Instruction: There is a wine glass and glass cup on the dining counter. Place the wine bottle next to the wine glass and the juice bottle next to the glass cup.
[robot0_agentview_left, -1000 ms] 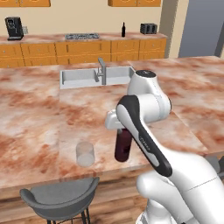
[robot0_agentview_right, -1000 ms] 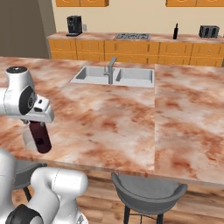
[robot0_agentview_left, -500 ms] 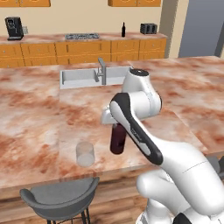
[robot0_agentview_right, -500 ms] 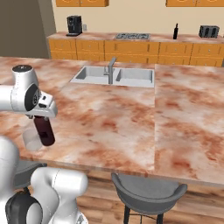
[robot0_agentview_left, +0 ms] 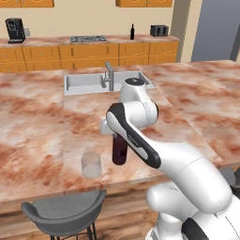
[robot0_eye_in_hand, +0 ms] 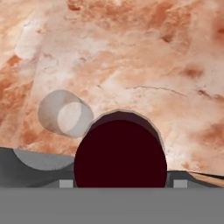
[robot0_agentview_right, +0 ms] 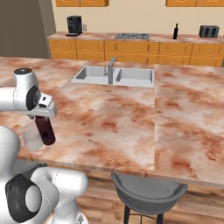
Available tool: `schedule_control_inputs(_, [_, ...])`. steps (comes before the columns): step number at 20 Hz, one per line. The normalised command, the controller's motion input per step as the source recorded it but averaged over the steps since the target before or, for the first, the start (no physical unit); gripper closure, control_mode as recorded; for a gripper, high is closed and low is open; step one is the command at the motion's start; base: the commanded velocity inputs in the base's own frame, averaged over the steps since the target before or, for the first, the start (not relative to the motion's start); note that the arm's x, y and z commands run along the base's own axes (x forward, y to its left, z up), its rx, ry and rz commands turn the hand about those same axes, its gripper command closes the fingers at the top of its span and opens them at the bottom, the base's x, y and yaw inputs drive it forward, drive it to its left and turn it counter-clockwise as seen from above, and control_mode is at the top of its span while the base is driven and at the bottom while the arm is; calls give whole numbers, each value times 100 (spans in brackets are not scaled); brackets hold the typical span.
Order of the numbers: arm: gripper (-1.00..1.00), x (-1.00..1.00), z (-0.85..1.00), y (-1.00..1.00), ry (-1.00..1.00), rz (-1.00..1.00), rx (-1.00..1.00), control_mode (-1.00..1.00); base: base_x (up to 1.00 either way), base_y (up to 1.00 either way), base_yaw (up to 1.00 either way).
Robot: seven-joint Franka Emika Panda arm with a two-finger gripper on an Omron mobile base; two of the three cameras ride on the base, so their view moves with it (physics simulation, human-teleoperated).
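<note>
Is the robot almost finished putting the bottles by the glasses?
About halfway, it seems. In hand: the gripper holds the juice bottle upright beside the glass cup near the dining counter edge; whether it has touched down is unclear. Left: let go, then fetch the wine bottle from the back counter.

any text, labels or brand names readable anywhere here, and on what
None can be read.
juice bottle, held in the claw: plain dark maroon, no lettering shows.
glass cup: clear, unmarked.
coffee machine and toaster on the back counter: too small to show any marks.
</note>
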Motion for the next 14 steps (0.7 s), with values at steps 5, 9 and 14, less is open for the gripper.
schedule_control_inputs(5, [100,4,-39,15,0,0,0,-100,0,0,0])
schedule_control_inputs(9, [100,10,-37,0,-5,0,-2,-100,0,0,0])
schedule_control_inputs(14, [100,9,-35,0,-6,0,-2,-100,0,0,0])
